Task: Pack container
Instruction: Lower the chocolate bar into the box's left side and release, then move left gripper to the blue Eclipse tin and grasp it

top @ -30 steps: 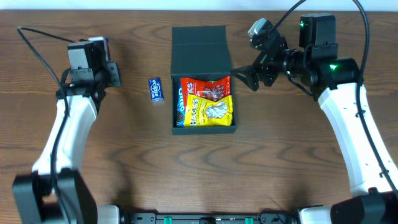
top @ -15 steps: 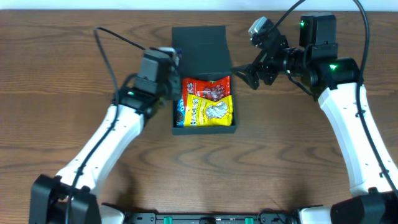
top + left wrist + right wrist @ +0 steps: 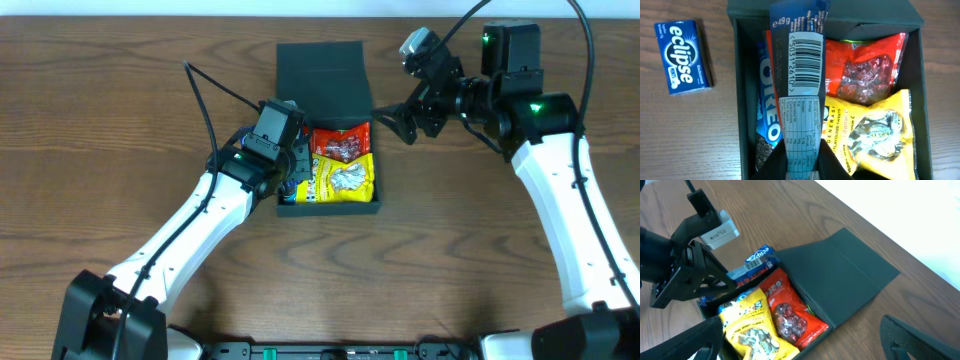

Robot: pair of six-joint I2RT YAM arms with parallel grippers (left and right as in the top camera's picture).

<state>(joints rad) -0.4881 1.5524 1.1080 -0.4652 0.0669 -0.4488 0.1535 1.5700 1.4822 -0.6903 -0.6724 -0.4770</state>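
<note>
Teal-green matte container (image 3: 322,75) at centre-back of wooden surface (image 3: 480,260), flap lid open and laid flat behind. Holds red packet (image 3: 865,70) at back right, yellow packet (image 3: 875,135) in front of it, Oreo packet (image 3: 767,117) along left wall. Left end effector (image 3: 799,167) over container's left side, clamped on blue barcoded packet (image 3: 799,75), lengthwise above Oreo packet. Eclipse gum box (image 3: 684,57) flat on surface, just left of container, outside it. Right end effector (image 3: 393,124) just right of container, near its back corner, fingers well apart.
</note>
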